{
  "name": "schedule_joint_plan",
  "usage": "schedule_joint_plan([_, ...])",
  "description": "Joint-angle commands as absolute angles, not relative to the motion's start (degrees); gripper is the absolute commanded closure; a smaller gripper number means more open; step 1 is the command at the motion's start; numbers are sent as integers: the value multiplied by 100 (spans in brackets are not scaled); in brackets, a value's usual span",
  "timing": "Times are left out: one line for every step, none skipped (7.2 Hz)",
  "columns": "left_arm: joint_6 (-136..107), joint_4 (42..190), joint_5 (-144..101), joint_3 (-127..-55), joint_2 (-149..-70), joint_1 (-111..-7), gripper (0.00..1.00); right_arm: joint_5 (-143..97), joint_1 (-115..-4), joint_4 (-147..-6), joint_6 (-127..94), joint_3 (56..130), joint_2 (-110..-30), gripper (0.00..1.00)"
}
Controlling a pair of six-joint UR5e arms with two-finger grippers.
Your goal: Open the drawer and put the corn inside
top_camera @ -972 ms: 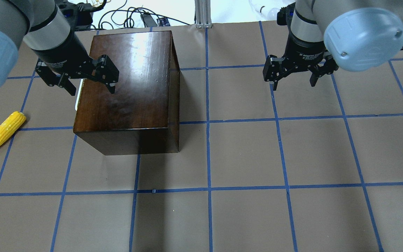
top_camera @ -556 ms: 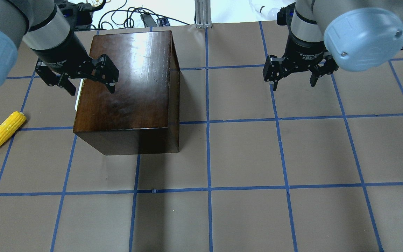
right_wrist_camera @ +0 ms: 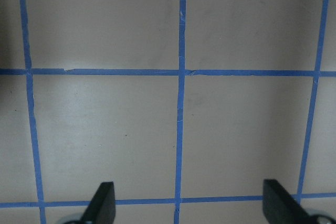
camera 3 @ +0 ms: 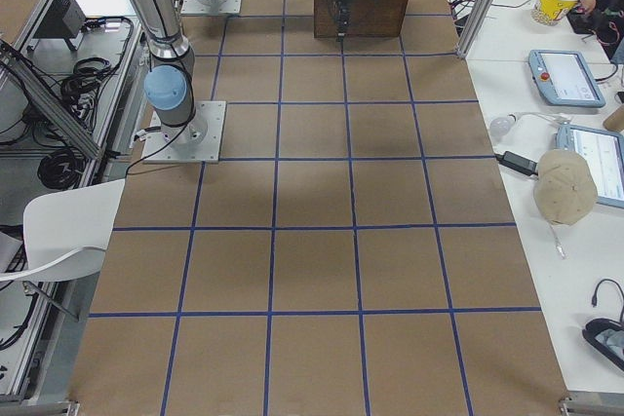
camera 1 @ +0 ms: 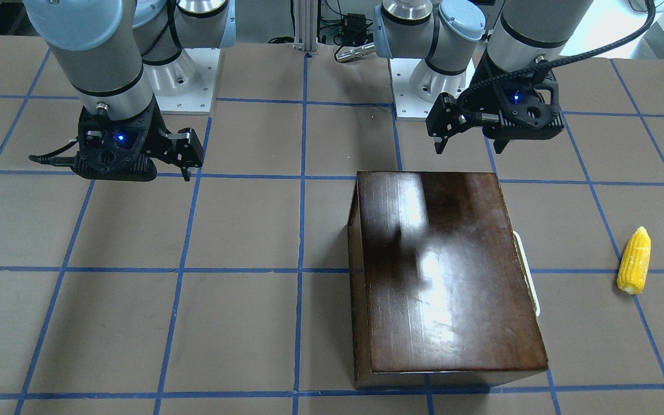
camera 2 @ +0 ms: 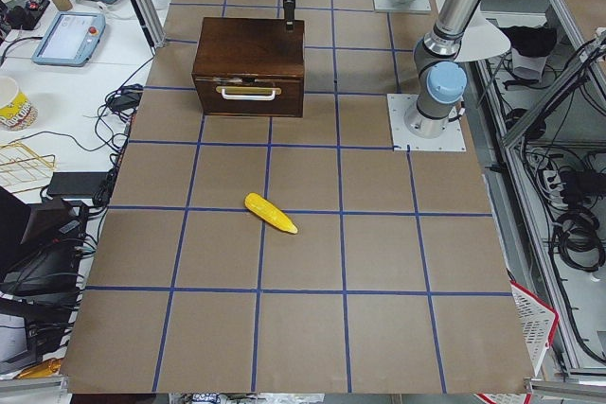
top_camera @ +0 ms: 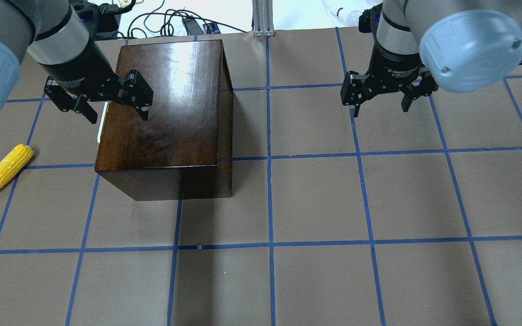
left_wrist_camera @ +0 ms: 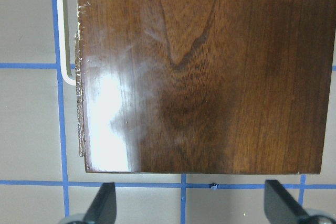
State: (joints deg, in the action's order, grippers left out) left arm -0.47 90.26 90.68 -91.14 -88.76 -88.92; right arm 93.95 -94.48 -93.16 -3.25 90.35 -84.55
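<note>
Drawer [camera 2: 289, 97]: shut in the dark box [top_camera: 166, 113] — its cream handle [camera 1: 528, 276] faces the robot's left.
Corn [top_camera: 5, 171]: lying on the table [top_camera: 315, 199] on the handle side, well apart from the box.
Left gripper [top_camera: 118, 117]: fingers apart, holding nothing, above the box's top edge on the handle side.
Right gripper [top_camera: 380, 110]: fingers apart, empty — over bare table, well apart from the box.

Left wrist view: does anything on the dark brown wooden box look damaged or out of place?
Yes: the glossy dark brown wooden box has a chipped, pale-flecked finish along the top edge beside the curved cream handle. Nothing else stands out.
</note>
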Motion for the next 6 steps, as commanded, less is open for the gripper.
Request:
schedule_joint_plan([-122,9044,9009,-9140,-8859,-8868,0,9396,-9448,-9316,-325,9035,-8455,0])
schedule_joint_plan([-114,9044,9009,-9132,-8859,-8859,0,9396,-9448,-9316,-325,9035,-8455,0])
schedule_joint_plan([-97,9044,9026,-9132,-8859,-8859,0,9396,-9448,-9316,-325,9035,-8455,0])
schedule_joint_plan([-71,9053,9009,-9106,-8859,-8859,0,9396,-9448,-9316,-325,9035,-8455,0])
schedule_joint_plan([-62,9053,9009,-9097,-8851,-8859,0,9396,-9448,-9316,-325,9035,-8455,0])
schedule_joint_plan([-62,9053,9009,-9105,-8842,-8859,0,9396,-9448,-9308,-325,9035,-8455,0])
